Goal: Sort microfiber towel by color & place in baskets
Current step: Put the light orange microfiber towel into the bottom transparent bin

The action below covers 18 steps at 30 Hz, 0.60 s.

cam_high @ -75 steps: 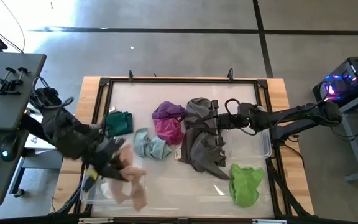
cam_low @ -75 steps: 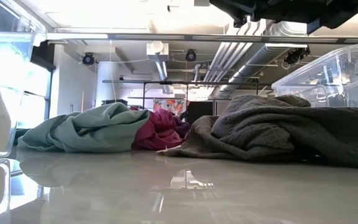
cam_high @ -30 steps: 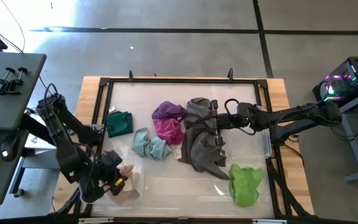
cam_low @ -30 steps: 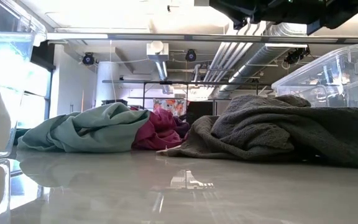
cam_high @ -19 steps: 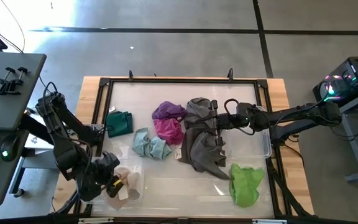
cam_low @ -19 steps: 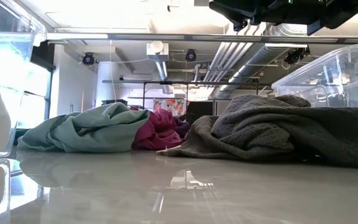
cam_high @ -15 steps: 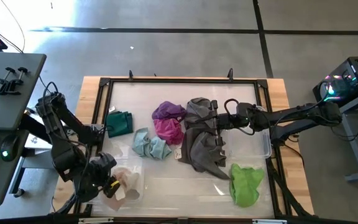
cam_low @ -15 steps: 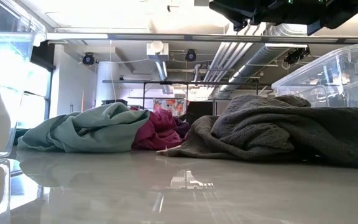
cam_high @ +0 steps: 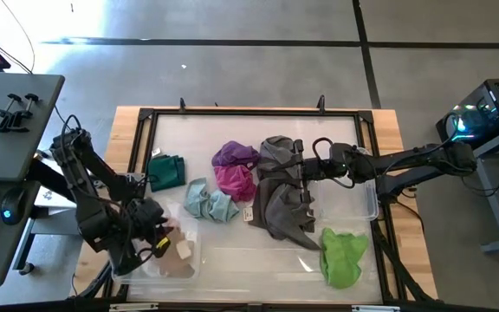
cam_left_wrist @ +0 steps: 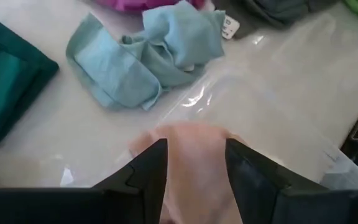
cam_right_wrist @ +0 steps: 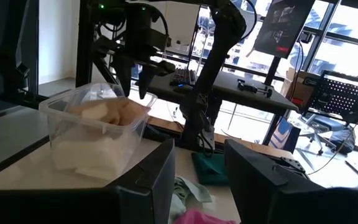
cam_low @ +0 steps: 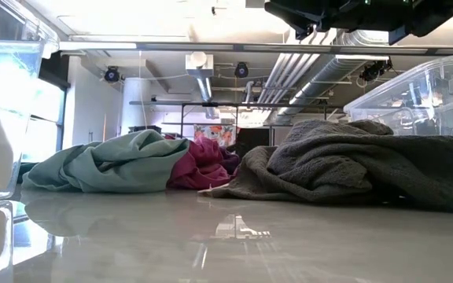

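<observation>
My left gripper (cam_high: 163,244) is open and points down over the small basket (cam_high: 193,270) at the table's near left. A pink towel (cam_left_wrist: 194,171) lies in that basket on top of a white one (cam_right_wrist: 82,152); the right wrist view shows the fingers (cam_right_wrist: 143,78) just above it. My right gripper (cam_high: 294,169) hangs open and level above the grey towel (cam_high: 280,199), with nothing between its fingers. On the table lie dark green (cam_high: 167,169), pale blue (cam_high: 210,203), purple (cam_high: 235,155), magenta (cam_high: 236,181) and lime green (cam_high: 343,256) towels.
The wide basket (cam_high: 369,201) stands at the table's right, partly under my right arm and next to the grey towel. A dark frame (cam_high: 232,113) runs around the table's work area. Bare tabletop shows along the near edge between the small basket and the lime green towel.
My left gripper has tipped and moved well down above the small basket. The pink towel that hung below it earlier now lies settled in the basket on the white one. My right arm has kept still.
</observation>
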### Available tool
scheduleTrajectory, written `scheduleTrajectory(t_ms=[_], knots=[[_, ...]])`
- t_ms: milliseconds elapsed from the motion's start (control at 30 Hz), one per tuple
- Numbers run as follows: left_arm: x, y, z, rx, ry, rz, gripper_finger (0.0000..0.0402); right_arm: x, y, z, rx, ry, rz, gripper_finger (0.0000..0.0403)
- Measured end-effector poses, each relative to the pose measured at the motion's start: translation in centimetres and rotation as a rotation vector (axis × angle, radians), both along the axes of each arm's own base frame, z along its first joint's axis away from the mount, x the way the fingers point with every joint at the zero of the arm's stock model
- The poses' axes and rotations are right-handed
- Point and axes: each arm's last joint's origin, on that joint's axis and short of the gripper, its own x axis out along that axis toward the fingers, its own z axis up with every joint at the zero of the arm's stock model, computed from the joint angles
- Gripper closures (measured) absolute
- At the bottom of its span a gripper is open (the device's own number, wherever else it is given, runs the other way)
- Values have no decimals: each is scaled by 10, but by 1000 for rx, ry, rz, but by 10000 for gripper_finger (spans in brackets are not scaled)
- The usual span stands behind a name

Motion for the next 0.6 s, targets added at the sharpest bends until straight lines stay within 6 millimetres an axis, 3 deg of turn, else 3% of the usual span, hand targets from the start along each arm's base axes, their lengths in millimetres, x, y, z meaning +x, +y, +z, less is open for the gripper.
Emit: scheduleTrajectory(t_ms=[300,600], knots=[[-3,-2,18,-113,85,-80,234,0,0,1,-5,-7,4,268],[4,-7,11,-80,113,-76,264,0,0,1,-5,-7,3,268]])
